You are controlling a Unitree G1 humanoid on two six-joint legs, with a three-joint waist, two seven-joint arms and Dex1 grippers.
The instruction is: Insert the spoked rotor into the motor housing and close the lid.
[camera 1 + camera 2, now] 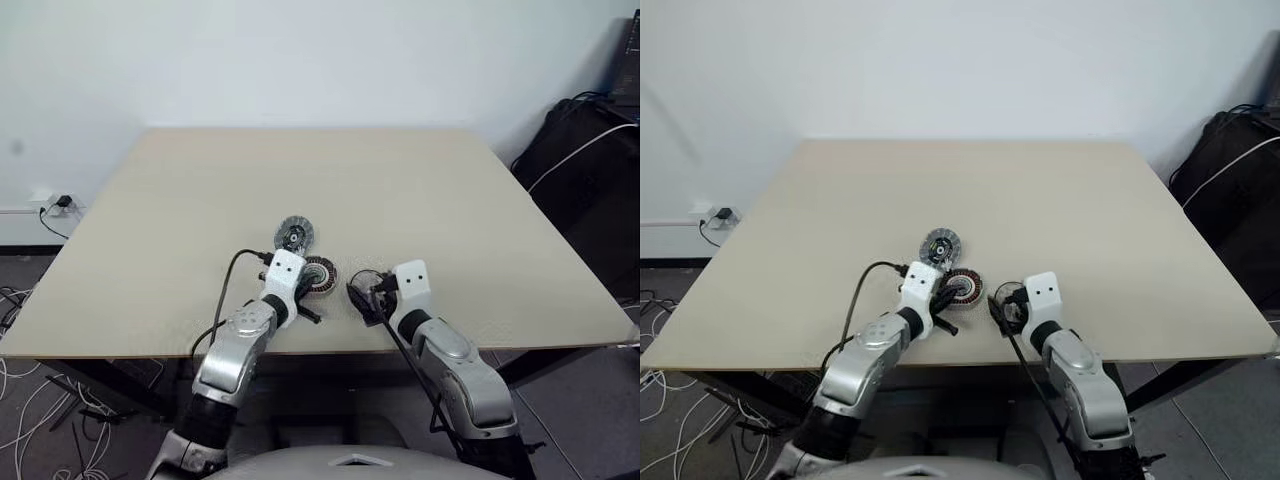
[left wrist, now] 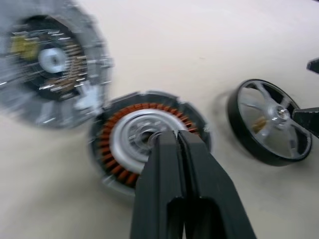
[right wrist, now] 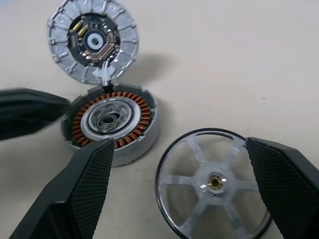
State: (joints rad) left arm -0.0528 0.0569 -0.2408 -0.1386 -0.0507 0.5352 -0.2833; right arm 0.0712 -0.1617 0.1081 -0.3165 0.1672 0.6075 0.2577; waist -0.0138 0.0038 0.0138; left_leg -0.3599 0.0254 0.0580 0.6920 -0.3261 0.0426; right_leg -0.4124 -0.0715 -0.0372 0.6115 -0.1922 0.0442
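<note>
Surface (image 1: 200, 200): a pale wooden top in front of a white wall, carrying three small round motor parts near its front edge.
Left end effector (image 2: 172, 138): two black fingers pressed together with nothing between them, their tips hanging over the pale centre of the motor housing; whether they touch it cannot be told.
Right end effector (image 3: 182, 186): black fingers spread wide, one on each side of the spoked rotor, with a gap showing between the left fingertip and the rim.
Lid (image 3: 92, 41): a silvery-grey ribbed disc with a dark centre, standing tilted up on its edge at the far side of the motor housing, its bottom edge meeting the housing's rim.
Motor housing (image 3: 112, 119): an open round shell lying flat on the surface, a ring of copper-brown windings around a pale middle, between the two end effectors.
Spoked rotor (image 3: 215, 184): a shiny silver wheel with thin spokes and a dark rim, lying on the surface just beside the motor housing, on the robot's right of it, outside the shell.
</note>
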